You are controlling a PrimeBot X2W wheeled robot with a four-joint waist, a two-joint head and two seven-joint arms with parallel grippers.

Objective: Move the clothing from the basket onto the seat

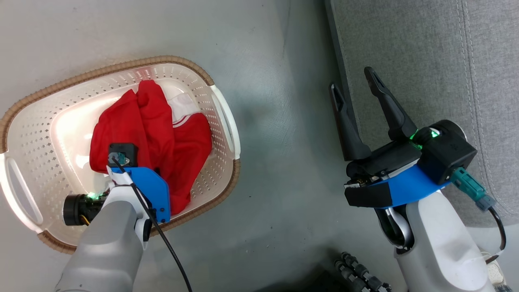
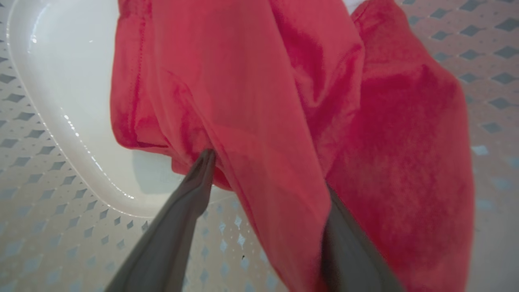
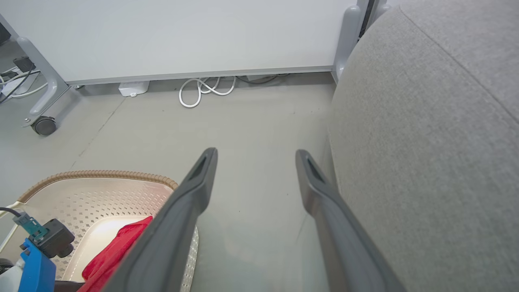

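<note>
Left gripper (image 2: 267,174) reaches down into the basket (image 1: 121,67) with its jaws wide apart, its fingers (image 2: 182,219) straddling a fold of the clothing (image 2: 259,101). One fingertip touches the red cloth and the other is hidden behind it; they stand too far apart to be clamping the fold. In the head view the wrist covers those fingers, but that view adds the white striped panel (image 1: 182,107) at the heap's far side, and the whole heap lying inside the basket on the floor (image 1: 275,101). Right gripper (image 1: 352,81) hangs empty, jaws fully open, over the floor just beside the grey seat (image 1: 425,61). Its wrist view adds a white cable (image 3: 202,91) and a caster (image 3: 43,125) by the far wall (image 3: 182,36).
</note>
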